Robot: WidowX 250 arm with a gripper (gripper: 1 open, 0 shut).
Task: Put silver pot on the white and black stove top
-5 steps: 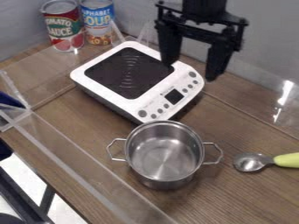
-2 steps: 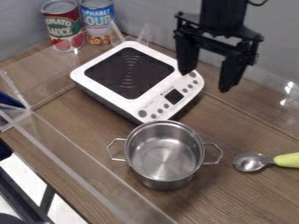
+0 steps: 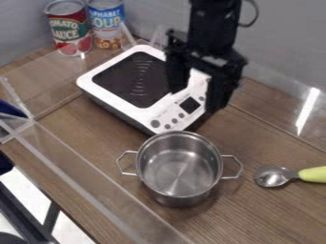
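The silver pot (image 3: 178, 170) stands upright and empty on the wooden table near the front, with thin loop handles at its left and right. Behind it lies the white and black stove top (image 3: 133, 84), its black glass surface bare and its button panel facing the pot. My gripper (image 3: 197, 98) points straight down over the stove's front right corner, above and behind the pot. It is open and nothing sits between its black fingers (image 3: 224, 92). The gripper hides part of the stove's right side.
Two tin cans (image 3: 71, 27) (image 3: 107, 23) stand at the back left behind the stove. A metal spoon with a yellow-green handle (image 3: 291, 176) lies at the right, beside the pot. Clear plastic walls edge the table at the front left and the right.
The gripper has moved left and lower, from right of the stove to over its front right corner, and has rolled a little. It stayed open. The pot and the stove have not moved.
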